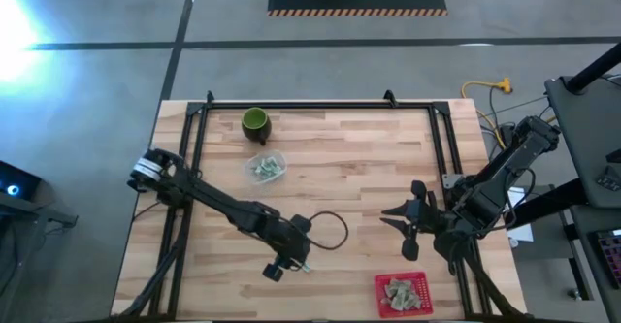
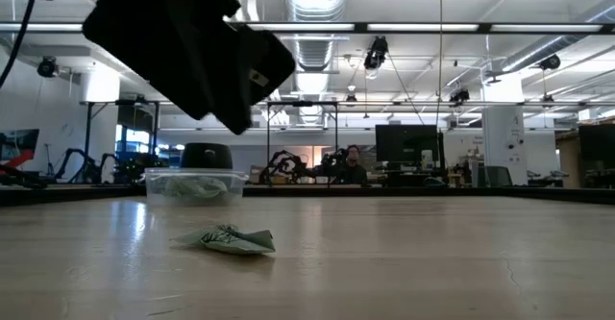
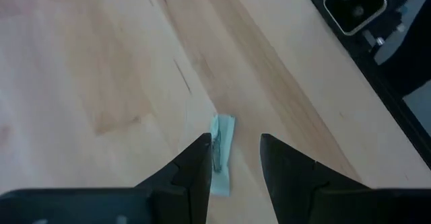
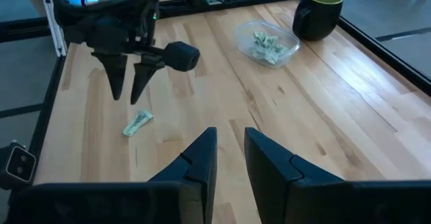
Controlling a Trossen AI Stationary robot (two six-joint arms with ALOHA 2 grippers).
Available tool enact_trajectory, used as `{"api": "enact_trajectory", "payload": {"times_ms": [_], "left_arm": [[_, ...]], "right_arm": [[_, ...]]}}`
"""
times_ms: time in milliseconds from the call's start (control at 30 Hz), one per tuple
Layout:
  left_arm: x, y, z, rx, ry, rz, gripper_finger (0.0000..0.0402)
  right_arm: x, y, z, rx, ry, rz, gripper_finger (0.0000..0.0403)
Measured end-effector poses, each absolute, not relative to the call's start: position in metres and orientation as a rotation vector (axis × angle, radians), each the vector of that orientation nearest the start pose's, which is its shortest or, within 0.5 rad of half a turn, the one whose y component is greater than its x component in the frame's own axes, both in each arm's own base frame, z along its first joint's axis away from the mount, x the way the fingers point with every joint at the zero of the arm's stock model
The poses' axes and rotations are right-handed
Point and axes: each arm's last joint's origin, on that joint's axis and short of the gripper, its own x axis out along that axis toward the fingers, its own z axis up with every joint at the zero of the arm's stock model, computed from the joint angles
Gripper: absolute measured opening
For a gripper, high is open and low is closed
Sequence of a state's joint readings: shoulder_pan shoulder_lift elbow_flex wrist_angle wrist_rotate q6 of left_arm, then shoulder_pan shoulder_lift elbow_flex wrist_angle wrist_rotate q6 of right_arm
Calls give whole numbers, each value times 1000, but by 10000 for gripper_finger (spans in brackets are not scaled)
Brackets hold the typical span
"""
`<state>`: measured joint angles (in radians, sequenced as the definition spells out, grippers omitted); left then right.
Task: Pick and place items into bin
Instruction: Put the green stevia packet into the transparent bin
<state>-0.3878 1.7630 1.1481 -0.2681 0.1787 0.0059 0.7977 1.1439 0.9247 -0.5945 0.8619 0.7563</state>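
- Currently, one loose packet [image 4: 137, 124] is being observed lying flat on the wooden surface [image 1: 340, 168] near its front edge, directly under the left end effector [image 4: 129, 81].
- More packets [image 1: 264, 167] are being held in a clear tub [image 1: 279, 155] beside the dark green cup [image 1: 254, 122]; others are being held in a red bin [image 1: 419, 283] at the front right corner.
- The left end effector's fingers [image 3: 195, 170] are being kept spread, pointing down above the packet and not touching it, with nothing pinched between them.
- The right end effector [image 1: 411, 218] is being parked nearly closed and empty over the right half of the surface, well apart from the loose packet.
- Handling, as a judgement: the packet is being taken as very light, thin and crinkly, with a slick wrapper; it is likely to slide or flip if only brushed.
- A grip across the narrow width at mid-length is being judged best, with both fingertips brought down to the wood.
- In the left wrist view, part of the packet is being hidden behind one finger.
- In the low view, the arm overhead is being cut off by the frame, and the print on the wrapper is too small to be read.
- The exact count of packets in the tub and the bin cannot be made out.
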Motion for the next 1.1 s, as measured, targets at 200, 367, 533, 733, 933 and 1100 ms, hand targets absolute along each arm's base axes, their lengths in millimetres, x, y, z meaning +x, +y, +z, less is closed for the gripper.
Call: {"api": "enact_trajectory", "payload": {"times_ms": [200, 367, 533, 733, 933, 1100], "left_arm": [[342, -145, 188, 101, 904, -530, 109], [343, -146, 184, 102, 915, -529, 126], [343, -146, 178, 108, 934, -522, 175], [346, -146, 170, 117, 953, -508, 221], [347, -146, 160, 141, 979, -465, 228], [351, -147, 145, 144, 1002, -465, 228]], "right_arm": [[171, 144, 286, 139, 483, -253, 68], [171, 144, 286, 148, 481, -251, 68], [171, 144, 286, 153, 480, -251, 68], [171, 144, 286, 174, 477, -256, 68], [171, 145, 286, 181, 478, -257, 68], [171, 145, 285, 186, 478, -258, 68]]}}
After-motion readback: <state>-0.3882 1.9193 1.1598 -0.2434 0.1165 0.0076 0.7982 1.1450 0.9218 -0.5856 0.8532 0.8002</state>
